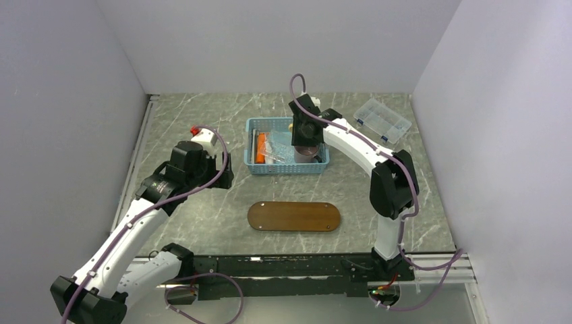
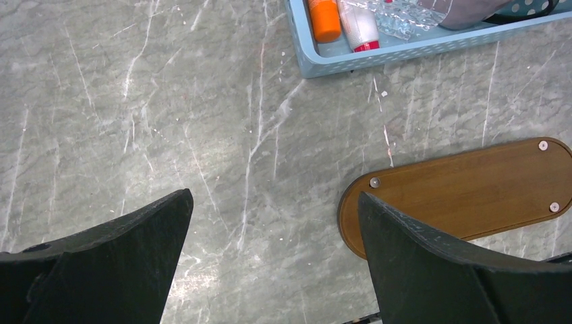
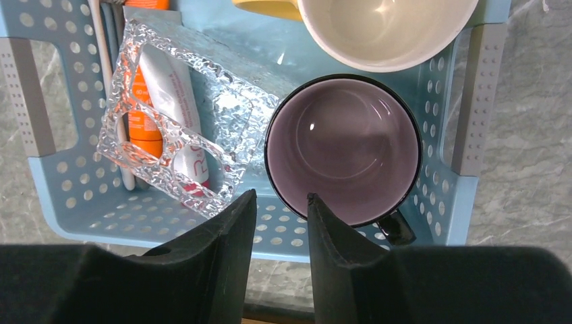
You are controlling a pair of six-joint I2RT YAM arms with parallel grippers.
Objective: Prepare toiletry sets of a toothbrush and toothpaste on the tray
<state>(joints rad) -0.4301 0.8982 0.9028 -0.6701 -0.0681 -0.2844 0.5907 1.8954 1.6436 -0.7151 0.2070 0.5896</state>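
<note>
The cream cup (image 3: 388, 27) ran off the top edge. A clear crinkled cover (image 3: 222, 111) blurred the orange toothpaste (image 3: 144, 125) beneath it. The left gripper (image 2: 273, 196) hid part of the tray (image 2: 472, 182).

Grey marble-look worktop (image 1: 202, 216), seen from above: dark wood oval tray (image 1: 293, 217) lies flat nr centre, twd the near edge; blue slatted basket (image 1: 288, 170) sits just behind it; clear compartment box (image 1: 382, 120) rests by far-right corner.
</note>
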